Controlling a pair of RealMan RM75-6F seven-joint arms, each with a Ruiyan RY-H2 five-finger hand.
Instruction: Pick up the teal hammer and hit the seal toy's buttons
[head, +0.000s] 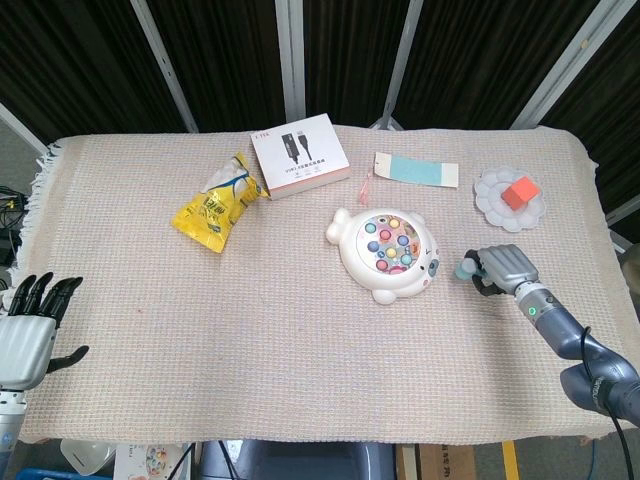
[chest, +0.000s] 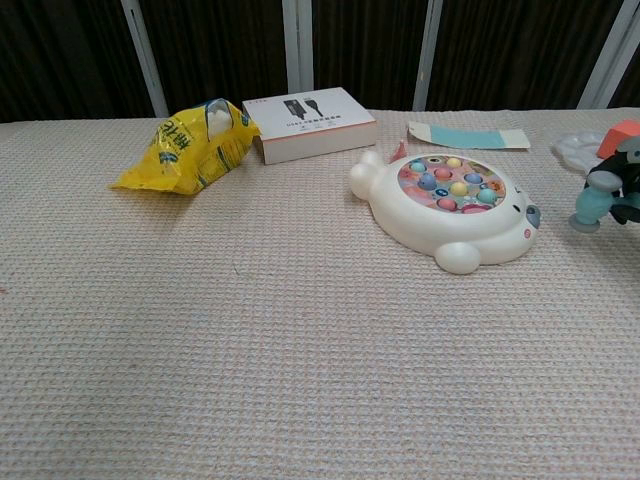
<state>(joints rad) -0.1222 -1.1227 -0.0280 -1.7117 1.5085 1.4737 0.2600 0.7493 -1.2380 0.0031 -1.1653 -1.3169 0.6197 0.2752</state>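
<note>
At the far left edge the left hand (head: 28, 330) rests off the woven beige tablecloth (head: 250, 330), fingers spread and holding nothing. Moving rightward lie a crumpled yellow snack bag (head: 216, 206) and a white cardboard box with a cable printed on it (head: 298, 154). Near the middle sits the white plastic seal toy (head: 385, 253), its coloured round buttons (head: 392, 240) facing up. Further right, the right hand (head: 505, 268) grips the teal plastic hammer (head: 469, 268), whose head hangs low, well apart from the toy (just beside the table surface, whether touching I cannot tell). So the pick-up looks done; whether any buttons have been struck cannot be told.
</note>
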